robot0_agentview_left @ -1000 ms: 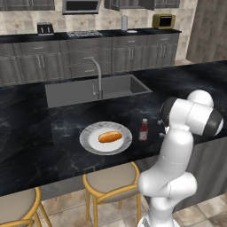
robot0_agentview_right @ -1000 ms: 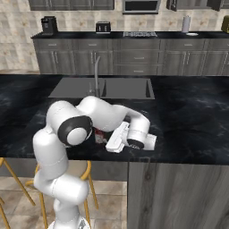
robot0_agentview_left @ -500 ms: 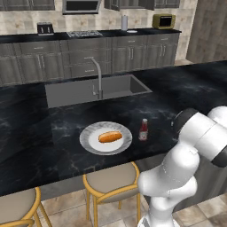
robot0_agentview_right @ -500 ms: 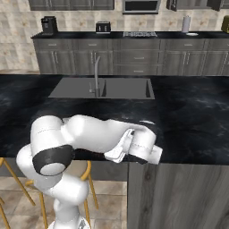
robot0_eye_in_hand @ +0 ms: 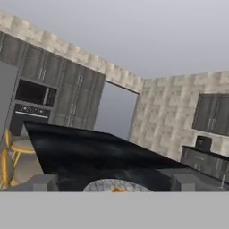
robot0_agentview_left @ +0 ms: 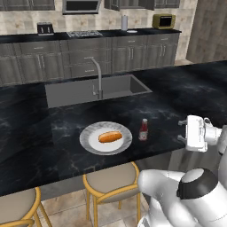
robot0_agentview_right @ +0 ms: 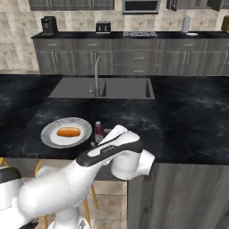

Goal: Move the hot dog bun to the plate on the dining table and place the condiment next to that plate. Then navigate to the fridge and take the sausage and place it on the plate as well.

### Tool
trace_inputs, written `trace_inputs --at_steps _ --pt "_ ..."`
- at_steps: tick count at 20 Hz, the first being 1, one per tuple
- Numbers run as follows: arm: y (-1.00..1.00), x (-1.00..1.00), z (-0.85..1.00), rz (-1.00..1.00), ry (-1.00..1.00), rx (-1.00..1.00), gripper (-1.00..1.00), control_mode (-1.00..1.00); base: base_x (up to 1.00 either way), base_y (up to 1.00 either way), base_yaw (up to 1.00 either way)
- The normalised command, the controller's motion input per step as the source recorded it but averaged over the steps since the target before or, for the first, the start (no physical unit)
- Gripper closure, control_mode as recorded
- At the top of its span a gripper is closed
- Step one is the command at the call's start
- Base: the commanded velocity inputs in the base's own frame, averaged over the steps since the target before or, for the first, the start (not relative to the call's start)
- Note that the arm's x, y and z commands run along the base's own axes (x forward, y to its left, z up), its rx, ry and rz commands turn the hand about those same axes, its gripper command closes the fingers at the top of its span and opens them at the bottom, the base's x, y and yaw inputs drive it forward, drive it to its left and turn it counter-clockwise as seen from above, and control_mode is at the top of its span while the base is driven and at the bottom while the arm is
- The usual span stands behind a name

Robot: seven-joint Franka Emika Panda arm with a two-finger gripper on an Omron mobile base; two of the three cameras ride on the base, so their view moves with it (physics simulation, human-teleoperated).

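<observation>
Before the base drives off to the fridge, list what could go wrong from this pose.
1. The ketchup bottle stands upright just beside the plate; the arm passing close in front could tip it.
2. The open gripper hangs near the dining table edge; turning the base might clip it.

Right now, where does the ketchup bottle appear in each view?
Left base view: ketchup bottle at centre right, just right of the plate.
Right base view: lower centre-left, partly behind the white arm.
Hand view: cannot tell.
Shared landmark: the faucet.
</observation>
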Motion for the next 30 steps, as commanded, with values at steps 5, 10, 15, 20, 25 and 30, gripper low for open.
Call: trace_inputs --at_steps 5,10,15,20,25,30 --pt "0.84 -0.26 0.67 -0.33 0.37 -0.07 -1.0 -1.0 0.0 0.0 0.0" --pt "0.9 -0.18 0.55 -0.37 0.45 -0.1 -1.0 -1.0 0.0 0.0 0.0" --pt "0.79 -0.29 0.38 -0.42 0.41 -0.08 -1.0 -1.0 0.0 0.0 0.0" --pt "0.61 -0.39 0.24 -0.48 0.36 -0.05 -1.0 -1.0 0.0 0.0 0.0" --pt "0.29 -0.5 -0.11 -0.39 0.19 -0.05 -1.0 -1.0 0.0 0.0 0.0" --pt "-0.12 -0.52 -0.31 -0.19 0.0 0.02 -1.0 -1.0 0.0 0.0 0.0"
